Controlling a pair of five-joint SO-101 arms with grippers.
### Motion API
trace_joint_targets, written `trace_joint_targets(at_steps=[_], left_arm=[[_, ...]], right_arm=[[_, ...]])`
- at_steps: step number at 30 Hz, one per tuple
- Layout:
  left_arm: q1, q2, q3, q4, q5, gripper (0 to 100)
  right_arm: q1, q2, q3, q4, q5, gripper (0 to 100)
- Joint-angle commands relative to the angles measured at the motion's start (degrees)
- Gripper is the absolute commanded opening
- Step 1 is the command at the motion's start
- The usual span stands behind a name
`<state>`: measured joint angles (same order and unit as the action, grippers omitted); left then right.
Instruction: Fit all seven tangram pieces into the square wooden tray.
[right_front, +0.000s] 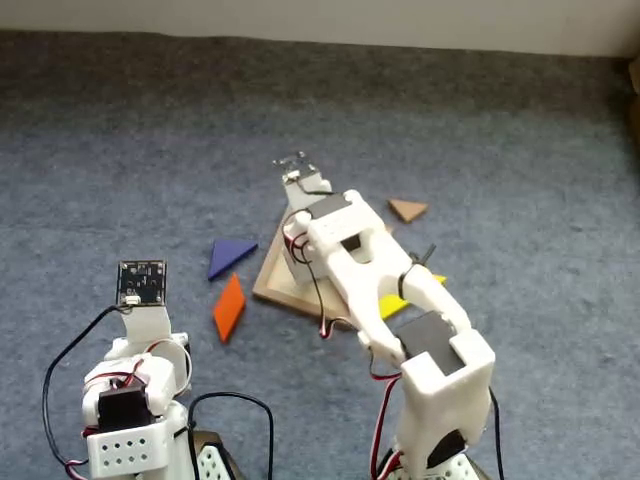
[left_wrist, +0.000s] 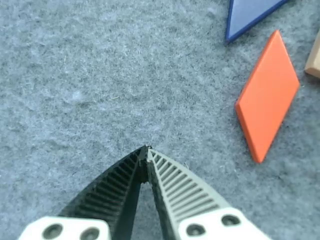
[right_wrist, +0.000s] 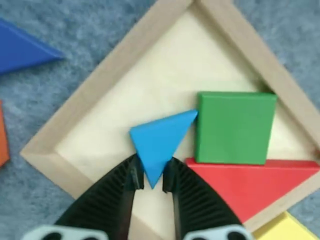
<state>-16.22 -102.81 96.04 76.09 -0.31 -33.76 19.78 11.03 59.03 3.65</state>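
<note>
My right claw (right_wrist: 150, 176) grips the small light-blue triangular piece (right_wrist: 161, 139) inside the square wooden tray (right_wrist: 100, 86); my left claw (left_wrist: 146, 152) sits closed over grey carpet (left_wrist: 100, 75).

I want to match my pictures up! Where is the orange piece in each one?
High view: the orange piece lies beside the tray, nearer the arms than the dark blue triangle.
Left wrist view: the orange piece lies to the right of the left gripper, next to the dark blue triangle.
Right wrist view: the orange piece is a sliver at the picture's edge, outside the tray.
Shared landmark: the dark blue triangle.
</note>
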Motion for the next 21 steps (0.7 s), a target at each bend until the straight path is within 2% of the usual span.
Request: trace_joint_targets(at_steps=[1,5,13,21], left_arm=[[-0.5,-1.5,1.1,0.3,-0.2,1],[-0.5,-1.5,1.1,0.3,-0.2,1],[-0.5,-1.5,1.1,0.3,-0.2,1],[-0.5,-1.5,1.1,0.3,-0.2,1]], right_arm=[[1.7,-2.8,-1.2,2.4,3.8,0.6],[4.0,-10.5,-0.4,2.5,6.9,0.6],[5.0,-22.7,10.5,0.4,12.1,0.6],[9.7,-31.3,16.4,0.5,19.9,0.6]])
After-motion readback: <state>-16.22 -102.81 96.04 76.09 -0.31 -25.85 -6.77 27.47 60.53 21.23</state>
